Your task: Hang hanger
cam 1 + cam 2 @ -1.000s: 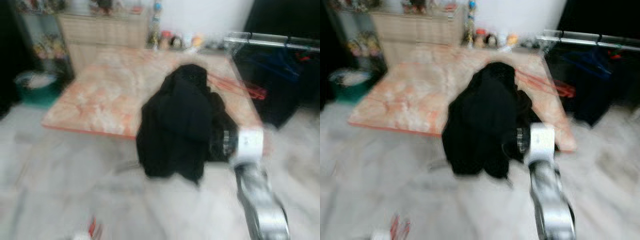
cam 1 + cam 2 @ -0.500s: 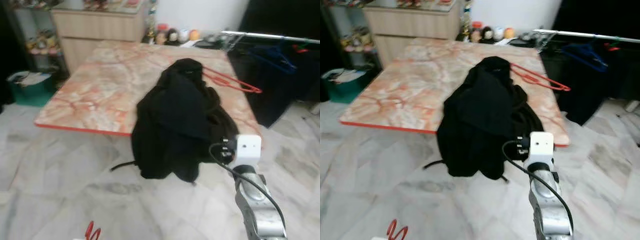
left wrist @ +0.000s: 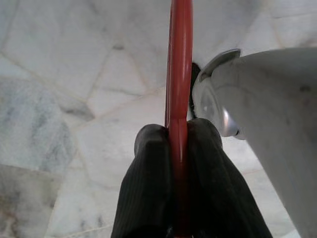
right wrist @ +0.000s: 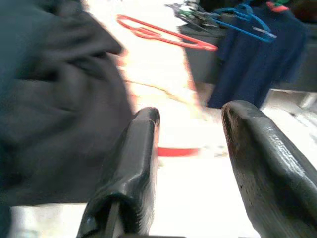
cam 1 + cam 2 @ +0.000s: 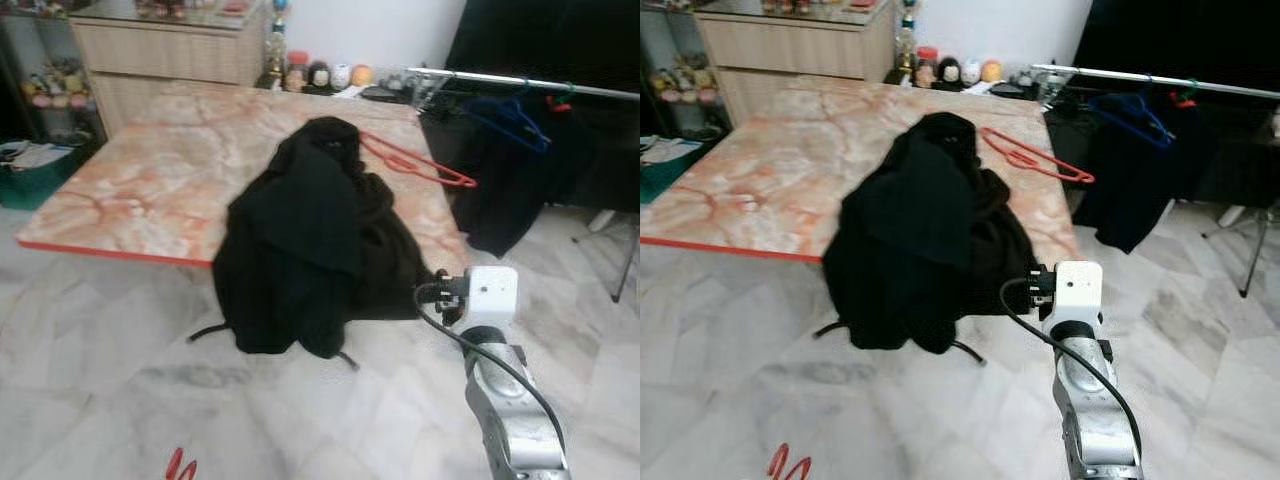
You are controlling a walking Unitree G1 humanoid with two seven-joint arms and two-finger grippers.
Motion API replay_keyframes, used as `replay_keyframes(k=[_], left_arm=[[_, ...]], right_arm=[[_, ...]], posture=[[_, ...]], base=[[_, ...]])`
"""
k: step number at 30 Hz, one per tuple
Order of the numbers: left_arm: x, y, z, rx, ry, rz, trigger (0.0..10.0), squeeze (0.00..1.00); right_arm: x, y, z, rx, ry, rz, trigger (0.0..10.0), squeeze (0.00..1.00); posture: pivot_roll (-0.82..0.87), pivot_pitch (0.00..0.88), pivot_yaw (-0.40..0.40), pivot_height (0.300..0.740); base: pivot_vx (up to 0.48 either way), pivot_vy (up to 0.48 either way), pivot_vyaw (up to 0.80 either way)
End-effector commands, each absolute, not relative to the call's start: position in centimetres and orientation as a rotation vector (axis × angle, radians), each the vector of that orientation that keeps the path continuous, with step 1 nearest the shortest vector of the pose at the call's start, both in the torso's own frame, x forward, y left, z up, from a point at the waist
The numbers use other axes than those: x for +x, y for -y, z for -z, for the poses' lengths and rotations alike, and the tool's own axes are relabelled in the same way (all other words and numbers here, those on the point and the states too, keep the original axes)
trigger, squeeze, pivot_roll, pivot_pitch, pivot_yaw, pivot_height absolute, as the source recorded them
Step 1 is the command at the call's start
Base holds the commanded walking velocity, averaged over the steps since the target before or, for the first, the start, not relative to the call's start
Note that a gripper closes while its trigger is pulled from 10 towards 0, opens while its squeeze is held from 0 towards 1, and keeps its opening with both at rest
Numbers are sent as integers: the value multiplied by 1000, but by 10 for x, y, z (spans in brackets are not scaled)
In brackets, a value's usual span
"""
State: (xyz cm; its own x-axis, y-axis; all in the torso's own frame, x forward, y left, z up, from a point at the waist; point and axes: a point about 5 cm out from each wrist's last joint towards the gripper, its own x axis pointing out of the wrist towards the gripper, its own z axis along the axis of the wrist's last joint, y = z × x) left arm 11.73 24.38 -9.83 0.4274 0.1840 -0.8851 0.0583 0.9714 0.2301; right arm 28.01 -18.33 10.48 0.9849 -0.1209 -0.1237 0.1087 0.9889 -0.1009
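My left gripper (image 3: pixel 177 131) is shut on the bar of a red hanger (image 3: pixel 179 59), held low over the marble floor; a bit of that hanger (image 5: pixel 180 465) pokes up at the bottom of the head view. A second red hanger (image 5: pixel 415 165) lies on the orange marble table (image 5: pixel 130 190), beside a heap of black clothing (image 5: pixel 310 240) that drapes over the table's near edge. My right gripper (image 4: pixel 193 148) is open with nothing between its fingers, and it sits at the right edge of the black heap, ahead of the white wrist camera (image 5: pixel 492 295). A metal clothes rail (image 5: pixel 500 80) stands at the back right.
A blue hanger (image 5: pixel 505 115) and a dark blue garment (image 5: pixel 500 190) hang on the rail. A wooden cabinet (image 5: pixel 170 50) and small jars (image 5: pixel 315 75) stand behind the table. A green bin (image 5: pixel 30 175) is at the left. A stand's legs (image 5: pixel 610 235) splay at the far right.
The camera has swung to the right and the blur has gone, so the table and the heap sit further left. My right arm has moved but is still by the heap.
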Motion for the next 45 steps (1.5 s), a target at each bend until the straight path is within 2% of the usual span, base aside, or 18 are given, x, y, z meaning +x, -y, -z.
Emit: replay_keyframes(k=[1, 45], left_arm=[[117, -235, 100, 232, -1133, -43, 10000, 0], [118, -234, 100, 238, -1128, -36, 10000, 0]], right_arm=[[281, 191, -104, -102, -133, 144, 10000, 0], [281, 197, -100, -122, -137, 172, 10000, 0]], posture=[[-27, 0, -90, 740], [-28, 0, -88, 740]], base=[[0, -360, 0], [0, -373, 0]])
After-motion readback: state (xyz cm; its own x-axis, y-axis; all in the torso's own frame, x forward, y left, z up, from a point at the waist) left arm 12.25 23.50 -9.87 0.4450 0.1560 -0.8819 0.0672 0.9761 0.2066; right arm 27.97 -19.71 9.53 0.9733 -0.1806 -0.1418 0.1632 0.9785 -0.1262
